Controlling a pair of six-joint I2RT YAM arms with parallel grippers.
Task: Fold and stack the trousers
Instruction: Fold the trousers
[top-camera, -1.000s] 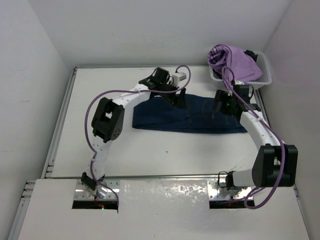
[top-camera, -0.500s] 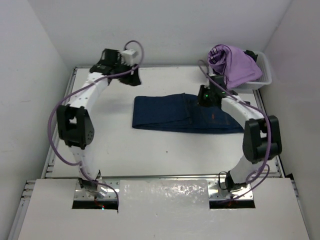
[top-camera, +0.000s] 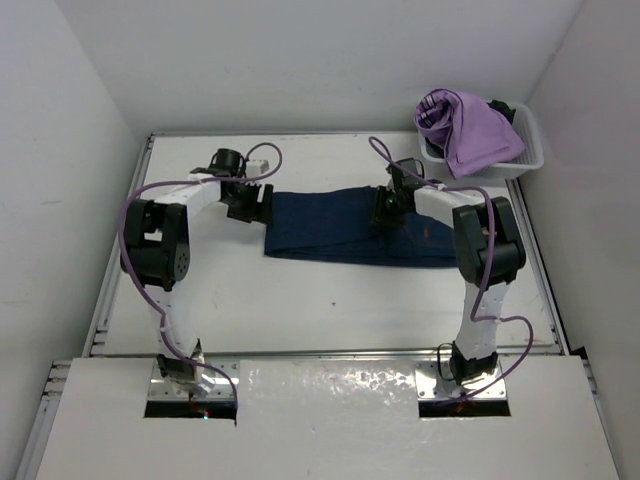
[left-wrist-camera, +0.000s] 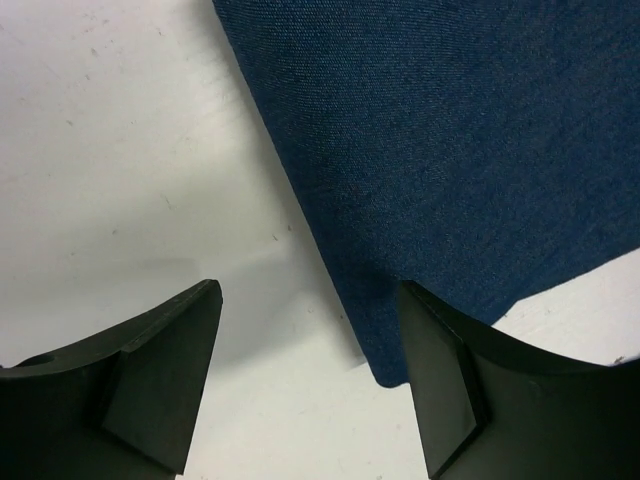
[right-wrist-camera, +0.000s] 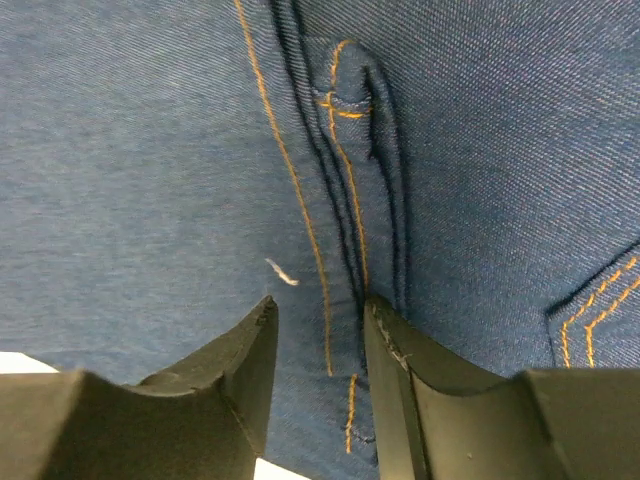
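Two white-and-black arms with purple cabling
left arm (top-camera: 190, 192) and right arm (top-camera: 432, 201): white rounded links; chunky black joint housings (top-camera: 155, 250); a purple cable (top-camera: 124, 215) hanging loose off each arm; bases bolted on shiny metal plates (top-camera: 428, 395); left gripper (left-wrist-camera: 308, 290) has matte black wedge-shaped fingers (left-wrist-camera: 160, 385) with flat inner faces; right gripper (right-wrist-camera: 320, 305) has the same black fingers (right-wrist-camera: 450, 410), edges slightly scuffed

Top view: fixed high at the near edge, looking down over the whole worktop (top-camera: 330, 290). Wrist views: close, facing down onto the trousers (top-camera: 335, 228), which all three share.
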